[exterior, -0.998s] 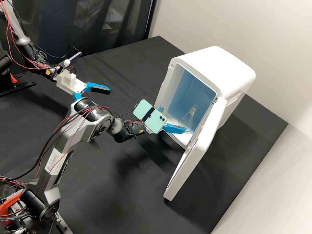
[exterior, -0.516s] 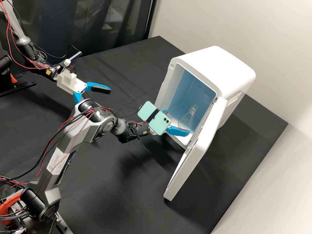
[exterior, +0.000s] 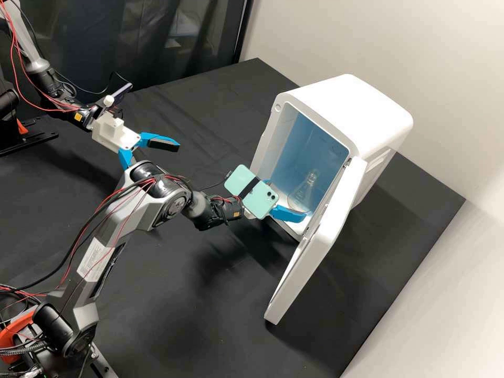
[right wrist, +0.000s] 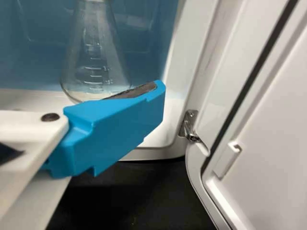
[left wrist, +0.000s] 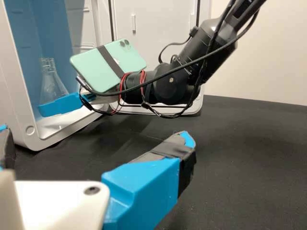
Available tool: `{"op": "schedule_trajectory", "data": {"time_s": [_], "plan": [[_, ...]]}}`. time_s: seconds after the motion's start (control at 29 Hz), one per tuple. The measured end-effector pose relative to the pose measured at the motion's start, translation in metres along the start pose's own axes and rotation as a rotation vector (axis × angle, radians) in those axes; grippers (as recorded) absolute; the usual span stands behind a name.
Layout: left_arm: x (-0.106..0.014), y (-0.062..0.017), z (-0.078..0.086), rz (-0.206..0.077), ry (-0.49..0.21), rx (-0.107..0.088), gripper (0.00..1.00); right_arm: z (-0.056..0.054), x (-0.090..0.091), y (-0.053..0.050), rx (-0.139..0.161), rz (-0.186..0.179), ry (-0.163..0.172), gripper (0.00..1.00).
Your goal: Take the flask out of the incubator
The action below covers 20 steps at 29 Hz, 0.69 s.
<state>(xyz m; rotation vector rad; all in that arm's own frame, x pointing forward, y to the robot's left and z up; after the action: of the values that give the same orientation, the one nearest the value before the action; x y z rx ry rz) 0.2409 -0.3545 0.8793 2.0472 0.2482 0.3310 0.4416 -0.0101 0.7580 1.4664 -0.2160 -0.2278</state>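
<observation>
A clear glass flask (exterior: 307, 188) stands upright on the floor of the white incubator (exterior: 350, 107), whose inside is blue. Its door (exterior: 315, 236) hangs open to the front. My right gripper (exterior: 283, 199) is open at the incubator's mouth, just short of the flask. In the right wrist view one blue finger (right wrist: 115, 124) lies low in front of the flask (right wrist: 96, 48), beside its base. My left gripper (exterior: 149, 144) is open and holds nothing, well back over the bench to the left. The left wrist view shows the flask (left wrist: 49, 81) behind the right finger (left wrist: 60, 104).
A mint-green phone (exterior: 252, 197) is strapped to the right wrist. The door hinge (right wrist: 192, 129) and door frame lie close beside the right finger. Black bench (exterior: 210, 294) spreads in front of the incubator, and a white wall stands behind it.
My right arm has stretched forward and its gripper has slid a little deeper into the incubator toward the flask. The left arm has stayed still.
</observation>
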Motion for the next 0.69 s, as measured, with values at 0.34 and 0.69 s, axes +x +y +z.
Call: {"op": "schedule_trajectory", "data": {"time_s": [0.34,0.69], "plan": [[0.002,0.0022,0.0,0.009,-0.001,0.0,1.0,-0.007,0.007,0.0,0.098,-0.045,-0.002,1.0],[0.002,0.0019,0.0,0.01,0.009,-0.009,1.0,0.0,0.017,-0.004,0.12,-0.053,-0.021,1.0]]}}
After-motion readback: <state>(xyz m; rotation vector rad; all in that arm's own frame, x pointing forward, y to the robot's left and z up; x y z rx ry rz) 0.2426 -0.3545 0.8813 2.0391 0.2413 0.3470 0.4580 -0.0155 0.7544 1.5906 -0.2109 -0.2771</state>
